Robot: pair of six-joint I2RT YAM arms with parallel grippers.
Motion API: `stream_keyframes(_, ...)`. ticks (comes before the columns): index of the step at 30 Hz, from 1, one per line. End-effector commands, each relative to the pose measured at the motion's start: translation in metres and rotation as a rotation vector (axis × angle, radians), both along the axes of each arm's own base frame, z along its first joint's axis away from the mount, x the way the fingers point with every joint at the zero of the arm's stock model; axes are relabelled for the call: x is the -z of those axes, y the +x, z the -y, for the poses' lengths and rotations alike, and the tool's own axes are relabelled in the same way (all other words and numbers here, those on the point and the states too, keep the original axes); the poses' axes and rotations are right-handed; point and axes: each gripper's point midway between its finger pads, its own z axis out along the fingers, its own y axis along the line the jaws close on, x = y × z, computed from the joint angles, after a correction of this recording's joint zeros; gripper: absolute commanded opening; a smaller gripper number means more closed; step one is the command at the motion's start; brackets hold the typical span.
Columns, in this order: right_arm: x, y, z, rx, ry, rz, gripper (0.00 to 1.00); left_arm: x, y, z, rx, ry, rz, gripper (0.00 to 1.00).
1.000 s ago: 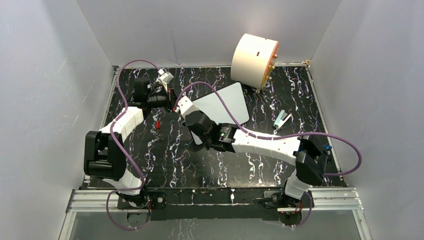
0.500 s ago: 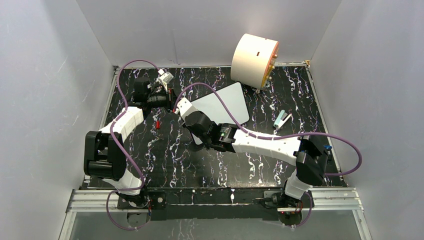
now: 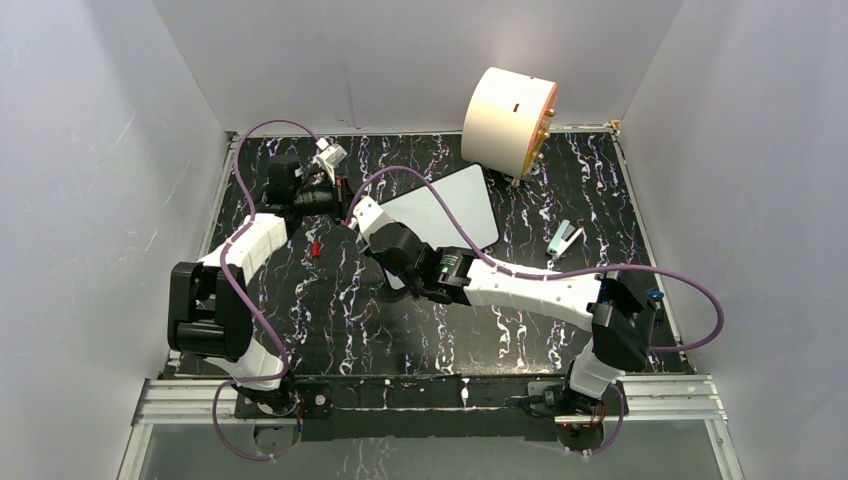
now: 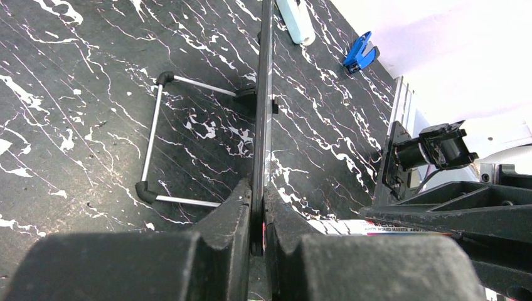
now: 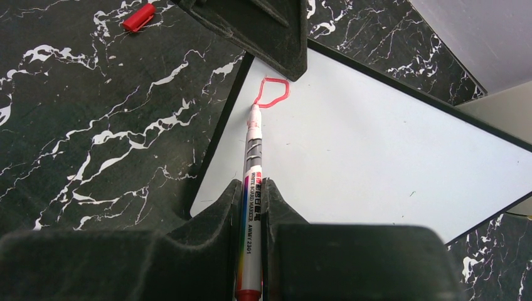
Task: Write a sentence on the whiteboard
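In the right wrist view, a marker (image 5: 253,141) is gripped in the closed right pincer (image 5: 255,186) and points to 12 o'clock. Its tip touches the whiteboard (image 5: 389,144) close to a corner. Of the sentence (image 5: 271,93), only one closed red loop is drawn, just at 12 o'clock of the tip.

The board's black rim runs just at 9 o'clock of the tip, with dark tabletop (image 5: 94,125) beyond. Unmarked white surface lies open from 2 to 4 o'clock, and the board's long axis is judged to run toward 4 o'clock, so writing has room only that way.

The left pincer (image 4: 257,197) is clamped on the board's edge, seen edge-on from its own wrist. Its finger (image 5: 270,31) sits just at 12 o'clock of the loop and is a likely obstacle. A red cap (image 5: 138,17) lies on the tabletop at 10 o'clock.
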Motion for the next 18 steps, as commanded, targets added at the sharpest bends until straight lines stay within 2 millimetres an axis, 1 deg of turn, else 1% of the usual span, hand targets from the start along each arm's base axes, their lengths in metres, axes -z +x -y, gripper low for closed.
stream_keyframes(1, -0.020, 0.006, 0.001, 0.039, 0.050, 0.038, 0.00, 0.010, -0.012, 0.007, 0.028, 0.015, -0.039, 0.00)
stream_keyframes(8, -0.020, 0.008, 0.007, 0.070, 0.045, 0.049, 0.00, 0.010, -0.011, 0.007, 0.027, 0.016, -0.038, 0.00)
stream_keyframes(18, -0.012, 0.009, 0.015, 0.095, 0.006, 0.042, 0.00, 0.010, -0.011, 0.007, 0.027, 0.016, -0.040, 0.00)
